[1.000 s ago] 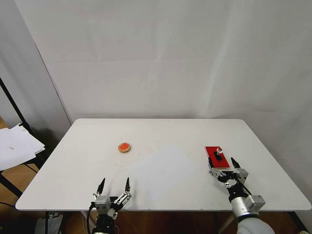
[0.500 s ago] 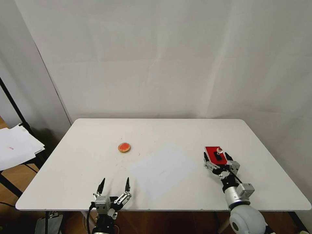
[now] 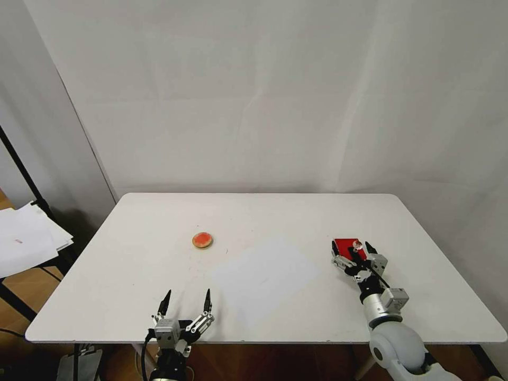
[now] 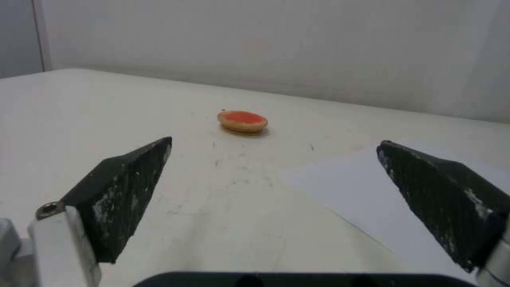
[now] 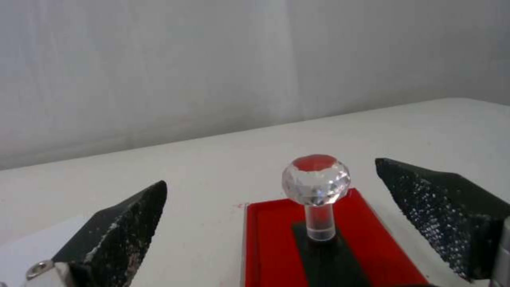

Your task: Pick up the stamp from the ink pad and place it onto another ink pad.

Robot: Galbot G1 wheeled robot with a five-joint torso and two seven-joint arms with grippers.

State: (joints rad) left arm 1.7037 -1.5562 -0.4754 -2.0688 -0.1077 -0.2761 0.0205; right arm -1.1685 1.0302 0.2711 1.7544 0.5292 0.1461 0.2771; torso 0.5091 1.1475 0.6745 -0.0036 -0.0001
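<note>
The right wrist view brings out the stamp's (image 5: 315, 187) faceted clear knob, thin stem and black base, standing upright on the red ink pad (image 5: 276, 247); from the head view it is a speck at lower right. The right gripper (image 3: 352, 246) reaches low across the table (image 3: 275, 217), fingers spread wide on either side of the stamp, touching nothing. The left gripper (image 3: 185, 299) rests at the bottom edge, also wide open and empty, facing the round orange pad (image 4: 242, 120) left of centre.
</note>
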